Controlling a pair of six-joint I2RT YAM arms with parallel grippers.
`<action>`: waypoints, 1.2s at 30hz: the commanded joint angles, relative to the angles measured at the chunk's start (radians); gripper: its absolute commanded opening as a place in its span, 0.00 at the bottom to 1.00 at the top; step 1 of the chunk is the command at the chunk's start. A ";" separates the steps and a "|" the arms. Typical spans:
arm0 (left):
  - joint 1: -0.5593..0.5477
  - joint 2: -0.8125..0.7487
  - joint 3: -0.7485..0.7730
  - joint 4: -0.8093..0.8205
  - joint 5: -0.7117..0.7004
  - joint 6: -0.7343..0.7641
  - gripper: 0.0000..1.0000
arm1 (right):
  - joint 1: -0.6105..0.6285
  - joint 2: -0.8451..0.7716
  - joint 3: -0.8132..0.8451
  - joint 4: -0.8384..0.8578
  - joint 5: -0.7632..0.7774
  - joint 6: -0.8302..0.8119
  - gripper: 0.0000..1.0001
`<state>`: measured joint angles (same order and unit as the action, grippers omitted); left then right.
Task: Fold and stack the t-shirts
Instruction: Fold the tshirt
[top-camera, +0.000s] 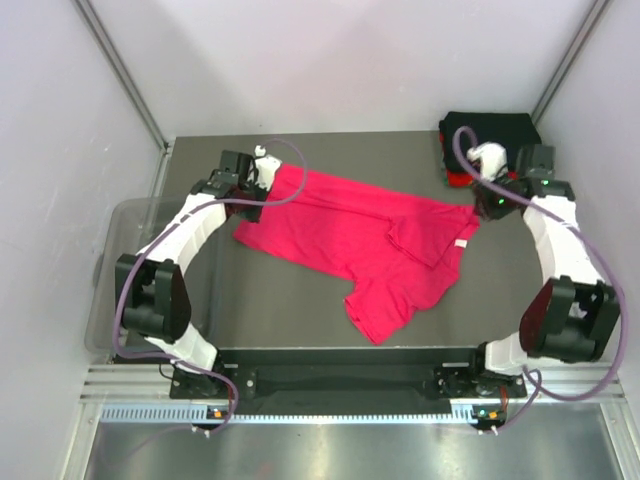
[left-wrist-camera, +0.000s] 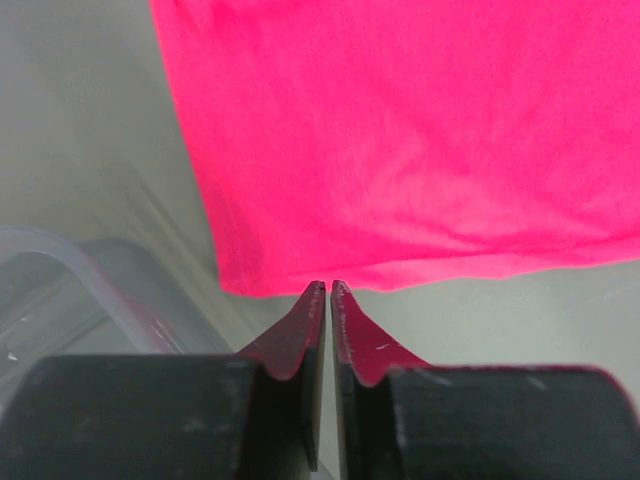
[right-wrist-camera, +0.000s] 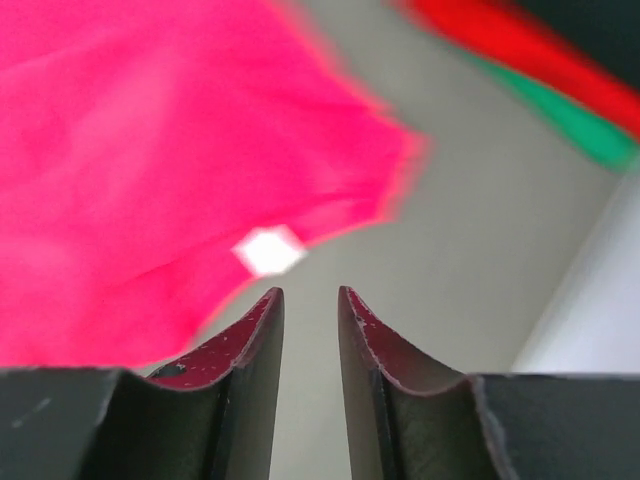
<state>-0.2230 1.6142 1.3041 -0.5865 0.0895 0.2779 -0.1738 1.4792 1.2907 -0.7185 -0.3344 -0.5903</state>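
Observation:
A magenta-pink t-shirt (top-camera: 360, 240) lies crumpled and partly doubled over across the middle of the dark table (top-camera: 500, 290). Its white neck label (top-camera: 462, 243) faces up near its right end. My left gripper (top-camera: 268, 172) hovers at the shirt's far-left corner. In the left wrist view its jaws (left-wrist-camera: 328, 285) stand shut with nothing between them, tips just off the pink hem (left-wrist-camera: 420, 150). My right gripper (top-camera: 480, 165) hangs open and empty beyond the shirt's right corner (right-wrist-camera: 150, 160), near the label (right-wrist-camera: 268, 250). Folded t-shirts are stacked at the back right, black (top-camera: 490, 130) on top, with red (right-wrist-camera: 480, 30) and green (right-wrist-camera: 580, 125) edges showing.
A clear plastic bin (top-camera: 125, 260) sits off the table's left edge, and its rim (left-wrist-camera: 60, 260) shows beside my left fingers. Pale walls close in the table at the back and both sides.

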 joint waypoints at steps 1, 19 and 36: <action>0.004 0.010 -0.046 -0.010 -0.006 0.035 0.10 | 0.153 -0.103 -0.132 -0.151 -0.204 -0.163 0.29; 0.005 0.199 0.063 0.005 -0.059 0.058 0.16 | 0.772 -0.221 -0.429 0.043 -0.057 -0.151 0.31; 0.027 0.685 0.868 -0.181 0.009 -0.138 0.47 | 0.355 -0.163 -0.208 0.269 -0.032 0.107 0.39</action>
<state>-0.2089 2.2036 2.1132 -0.7036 0.0715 0.2104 0.2382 1.2991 1.0134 -0.4904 -0.3305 -0.5587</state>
